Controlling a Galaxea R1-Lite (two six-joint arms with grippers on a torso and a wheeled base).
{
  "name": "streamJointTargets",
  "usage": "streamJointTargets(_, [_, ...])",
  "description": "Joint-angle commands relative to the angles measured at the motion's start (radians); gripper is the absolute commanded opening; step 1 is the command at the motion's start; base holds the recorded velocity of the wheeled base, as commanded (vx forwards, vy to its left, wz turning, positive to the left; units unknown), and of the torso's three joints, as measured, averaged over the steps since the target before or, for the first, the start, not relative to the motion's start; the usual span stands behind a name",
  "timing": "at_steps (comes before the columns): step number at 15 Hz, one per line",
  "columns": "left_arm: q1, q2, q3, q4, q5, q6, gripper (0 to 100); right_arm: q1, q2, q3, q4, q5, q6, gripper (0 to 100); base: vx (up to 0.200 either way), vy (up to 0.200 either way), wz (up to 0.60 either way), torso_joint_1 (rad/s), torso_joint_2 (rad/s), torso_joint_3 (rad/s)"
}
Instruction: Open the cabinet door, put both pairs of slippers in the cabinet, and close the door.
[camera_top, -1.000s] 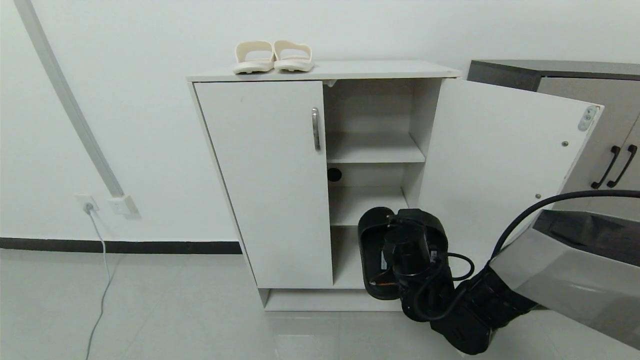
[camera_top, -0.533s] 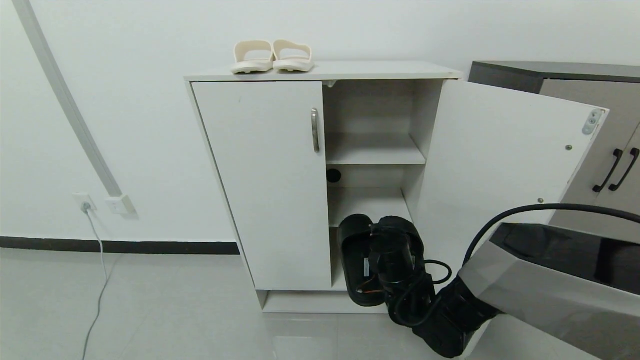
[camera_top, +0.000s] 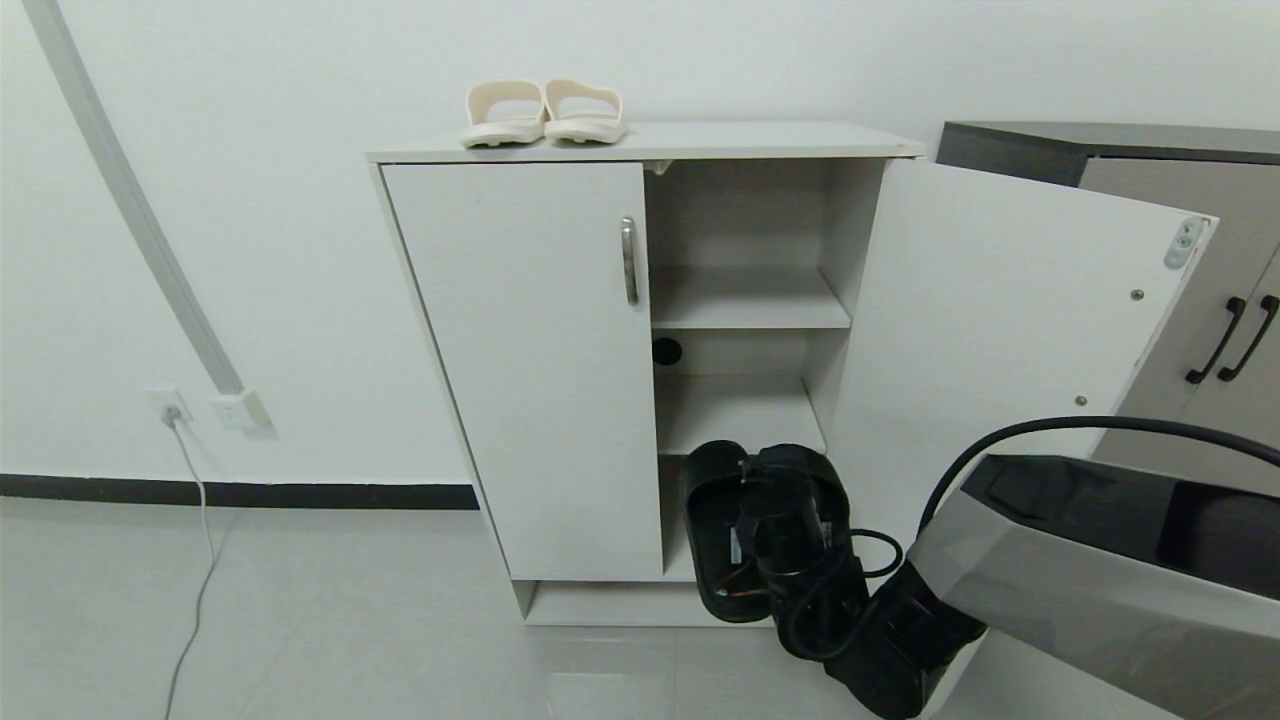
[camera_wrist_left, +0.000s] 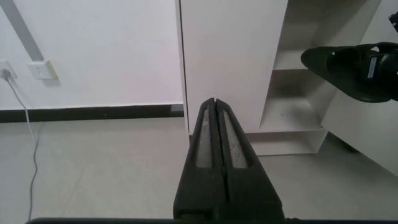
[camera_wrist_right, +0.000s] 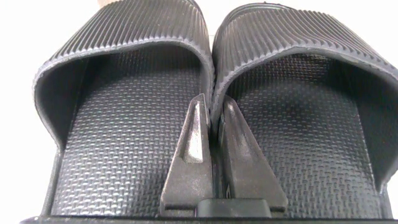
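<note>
Right claw (camera_wrist_right: 214, 104) clamped the black slippers' (camera_top: 712, 530) inner edges together, so you carried both as one | pair hung before the cabinet's (camera_top: 700, 140) lowest compartment, door (camera_top: 990, 330) wide for access | left claw (camera_wrist_left: 214, 102) closed, empty | cream slippers (camera_top: 545, 112) lay on top.

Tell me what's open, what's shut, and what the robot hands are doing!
right hand: shut on the black slippers
left hand: shut, empty
black slippers: held together in front of the shelves
cream slippers: side by side on the cabinet top
right cabinet door: open
left cabinet door: shut
plug: in the wall socket
</note>
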Motion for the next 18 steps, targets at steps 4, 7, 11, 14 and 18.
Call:
streamJointTargets(4, [0.000,0.002,0.000,0.001,-0.001,-0.001,0,-0.001,0.017,-0.006,0.000,0.000,0.000,0,0.000,0.000,0.00,0.002,0.00,-0.063])
streamJointTargets(7, [0.000,0.002,0.000,0.001,-0.001,0.001,0,-0.002,0.023,-0.009,0.002,0.000,0.000,0,0.000,0.000,0.00,-0.001,0.00,-0.170])
streamJointTargets(11, [0.000,0.002,0.000,0.001,0.000,-0.001,0,-0.002,0.036,-0.012,-0.003,-0.005,0.000,0,0.000,0.000,0.00,0.005,0.01,-0.195])
streamJointTargets(14, [0.000,0.002,0.000,0.001,0.000,-0.001,0,-0.007,0.102,-0.020,-0.196,-0.028,-0.058,0,0.000,0.000,0.00,0.004,0.00,-0.134])
streamJointTargets(18, [0.000,0.002,0.000,0.001,0.000,-0.001,0,-0.024,0.142,-0.020,-0.376,-0.026,-0.158,0,0.000,0.000,0.00,0.000,0.00,0.000])
